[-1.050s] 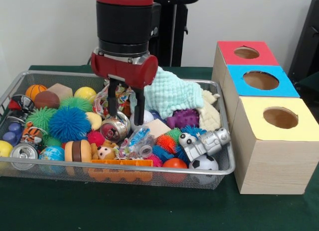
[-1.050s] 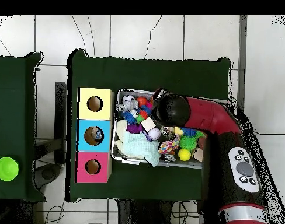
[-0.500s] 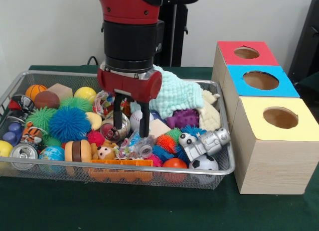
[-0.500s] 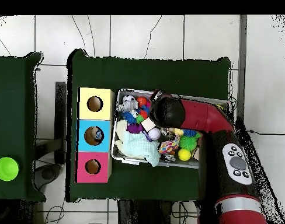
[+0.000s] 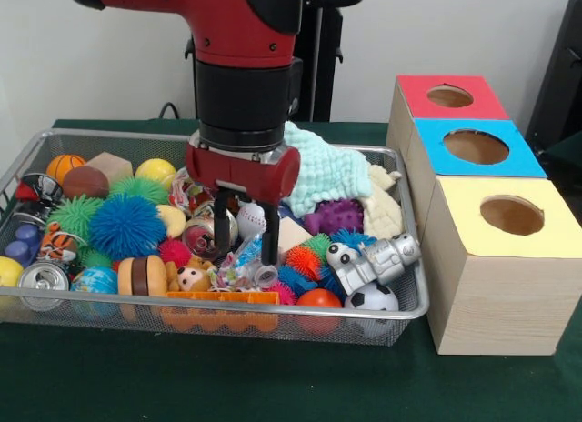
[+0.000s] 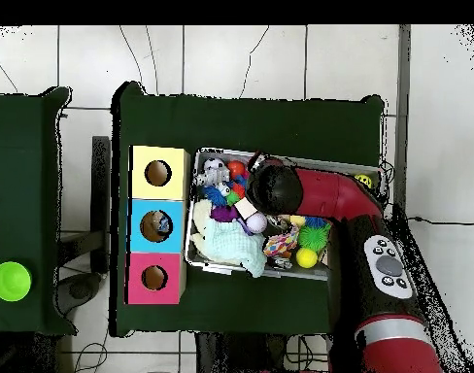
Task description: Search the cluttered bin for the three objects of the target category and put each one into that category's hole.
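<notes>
— Lowered further toward the wire bin (image 5: 400,308) since a second ago, the gripper (image 5: 245,233) is now seen with its two black fingers (image 5: 270,245) just above the toys; it has also been shifted a little toward the boxes. What is held?

— Nothing can be confirmed as held. The fingers are spread apart, one just beside a crushed silver can (image 5: 206,234), the other above a crinkled clear wrapper (image 5: 244,266). A white baseball (image 5: 250,220) is glimpsed between them.

— Where are the objects to be sorted?

— Most are still in the bin; something is already in the blue-topped box. A second can (image 5: 42,282) is lain at the front corner farthest from the boxes, with a third, darker can (image 5: 35,187) behind it near the same side wall. A blue spiky ball (image 5: 126,226), a mint knitted cloth (image 5: 319,170), a purple knobbly toy (image 5: 334,216), a silver robot figure (image 5: 373,258) and a small soccer ball (image 5: 371,299) are packed below the gripper.

— And the holes?

— Three wooden boxes are lined up just beside the bin on the green-covered bench (image 5: 273,386): the yellow-topped box (image 5: 496,258) nearest the camera, the blue-topped box (image 5: 473,149) in the middle, the red-topped box (image 5: 447,99) farthest. Each top is cut with one round hole.

— Overhead?

— The red arm (image 6: 343,199) is shown reaching across the bin from the side away from the boxes. A green bowl (image 6: 11,281) is set on a separate dark surface, well apart.
</notes>
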You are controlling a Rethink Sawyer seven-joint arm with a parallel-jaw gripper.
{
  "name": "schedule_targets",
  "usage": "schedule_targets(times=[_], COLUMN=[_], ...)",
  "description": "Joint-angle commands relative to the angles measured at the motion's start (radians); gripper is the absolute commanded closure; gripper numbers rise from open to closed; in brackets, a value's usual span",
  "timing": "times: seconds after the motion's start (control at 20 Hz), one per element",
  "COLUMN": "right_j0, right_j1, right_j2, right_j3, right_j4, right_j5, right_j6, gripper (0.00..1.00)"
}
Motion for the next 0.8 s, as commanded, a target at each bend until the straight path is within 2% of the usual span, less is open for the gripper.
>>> schedule_targets(times=[0.05,0.5,0.8], right_j0=[-0.038,-0.065,-0.083], right_j1=[0.068,0.106,0.15], right_j2=[0.118,0.164,0.193], right_j3=[0.045,0.012,-0.048], right_j4=[-0.054,-0.089,-0.123], right_j5=[-0.052,-0.022,0.023], right_j6=[-0.076,-0.117,-0.171], gripper=[0.0,0.0,0.0])
